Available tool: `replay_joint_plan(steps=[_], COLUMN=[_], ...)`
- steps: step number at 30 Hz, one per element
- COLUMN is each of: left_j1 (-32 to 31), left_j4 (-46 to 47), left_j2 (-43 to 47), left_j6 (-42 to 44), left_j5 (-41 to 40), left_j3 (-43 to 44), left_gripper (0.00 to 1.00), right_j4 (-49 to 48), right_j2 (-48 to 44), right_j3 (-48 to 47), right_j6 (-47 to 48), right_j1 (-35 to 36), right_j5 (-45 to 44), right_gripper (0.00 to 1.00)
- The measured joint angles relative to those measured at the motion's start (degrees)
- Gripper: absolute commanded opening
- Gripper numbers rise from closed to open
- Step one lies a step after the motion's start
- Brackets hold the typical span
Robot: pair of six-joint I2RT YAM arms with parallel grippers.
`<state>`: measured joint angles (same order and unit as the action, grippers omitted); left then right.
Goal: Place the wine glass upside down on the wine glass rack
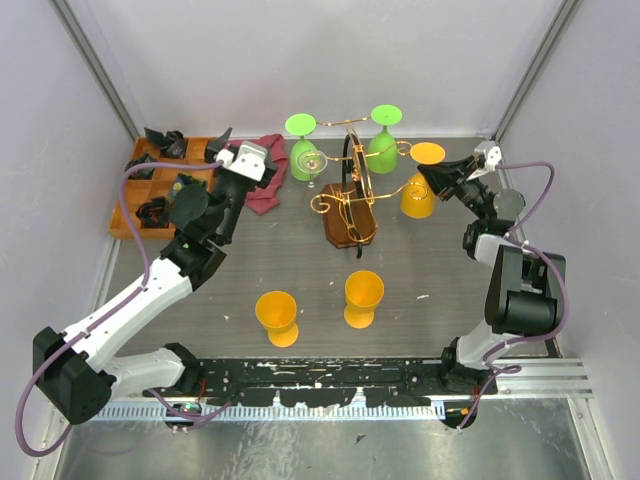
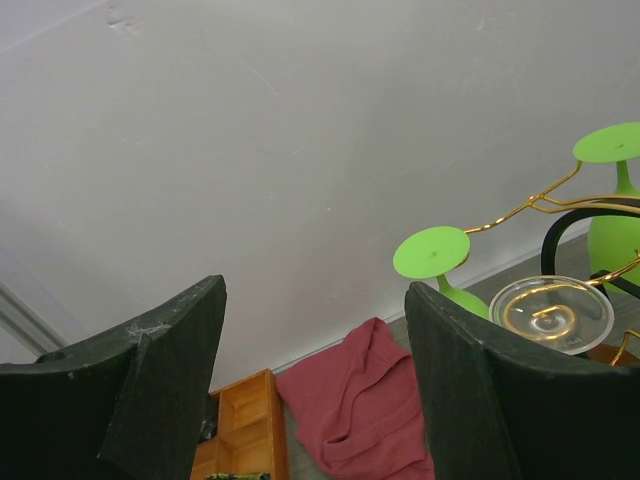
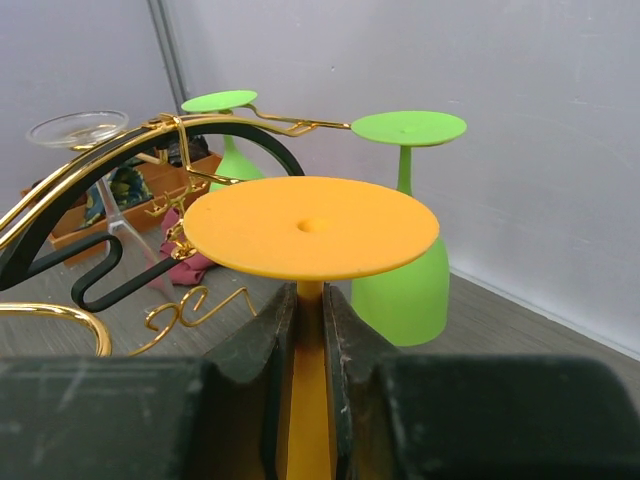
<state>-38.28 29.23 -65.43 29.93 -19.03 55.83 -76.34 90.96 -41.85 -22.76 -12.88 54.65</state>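
My right gripper (image 3: pixel 310 322) is clamped on the stem of the orange wine glass (image 3: pixel 312 228), both fingers pressed flat against it just under the foot. The glass is upside down: its round foot sits above my fingers and its bowl hangs below them, off the table. From the top view it is at the right side of the wine glass rack (image 1: pixel 348 222), the foot just beside the tip of the right-hand gold scroll arm. I cannot tell whether the foot touches the wire.

Two green wine glasses (image 1: pixel 302 152) (image 1: pixel 384 142) hang inverted on the rack's far arms, and a clear glass (image 2: pixel 552 312) hangs on the left middle arm.

My left gripper (image 2: pixel 315 300) is on the rack's other side, jaws spread wide with nothing between them, above a red cloth (image 1: pixel 266 187) and next to the compartmented wooden tray (image 1: pixel 128 205). It is well apart from the held glass.

Two more orange glasses (image 1: pixel 276 316) (image 1: pixel 363 297) stand upright on the table in front of the rack.
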Motion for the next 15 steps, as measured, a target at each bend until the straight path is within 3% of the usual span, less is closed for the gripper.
replay_joint_plan(steps=[15], left_j1=[0.28], left_j4=[0.0], left_j2=[-0.63], left_j6=[0.02], left_j5=[-1.46], left_j3=[0.0], left_gripper=[0.78], right_j4=[-1.25], right_j2=[7.02], right_j3=[-5.51], right_j6=[-0.35], right_j1=[5.42], right_j5=[1.64], right_gripper=[0.01])
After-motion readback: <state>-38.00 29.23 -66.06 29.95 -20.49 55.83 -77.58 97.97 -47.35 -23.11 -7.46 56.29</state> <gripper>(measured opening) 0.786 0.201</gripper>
